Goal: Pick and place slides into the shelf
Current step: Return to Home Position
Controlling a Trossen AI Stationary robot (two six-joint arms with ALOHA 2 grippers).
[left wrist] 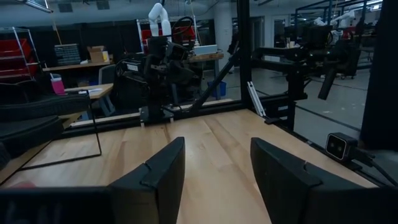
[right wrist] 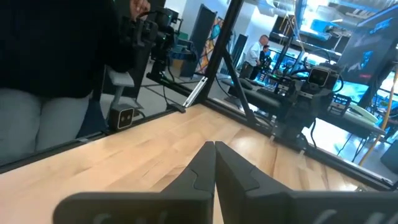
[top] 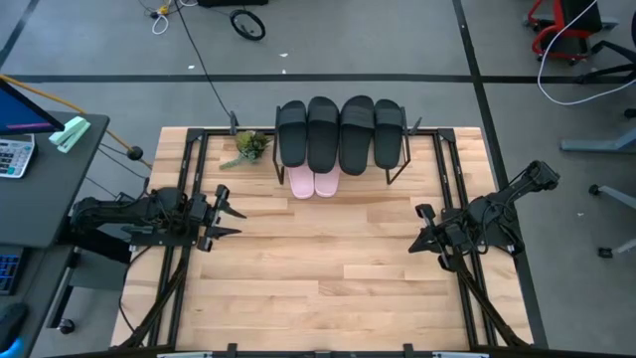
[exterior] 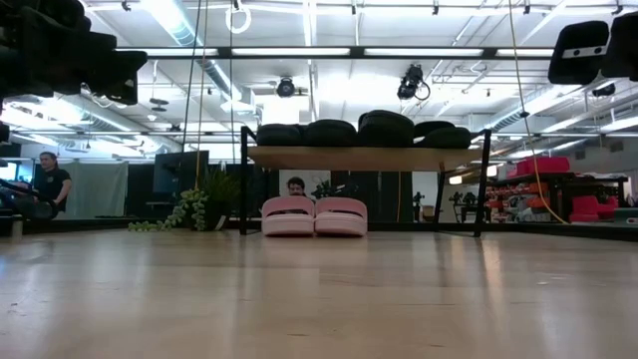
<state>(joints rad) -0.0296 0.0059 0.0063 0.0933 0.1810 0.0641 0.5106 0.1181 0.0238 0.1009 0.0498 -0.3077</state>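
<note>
The shelf (exterior: 359,158) stands at the table's far middle on thin black legs. Several black slides (top: 341,134) lie side by side on its plank top. Two pale pink slides (top: 313,182) rest sole-down on the table under it, heels toward the near edge (exterior: 314,215). My left gripper (top: 234,212) hovers open at the table's left side, pointing level toward the right (left wrist: 217,146). My right gripper (top: 422,229) hovers shut at the right side, pointing level toward the left (right wrist: 215,144). Both are far from the slides.
A small green plant (top: 250,146) lies left of the shelf. Black frame rails (top: 194,169) run along the table's left and right sides. The wooden tabletop (top: 328,268) lies bare between the arms. People (exterior: 48,179) show in the room beyond the table.
</note>
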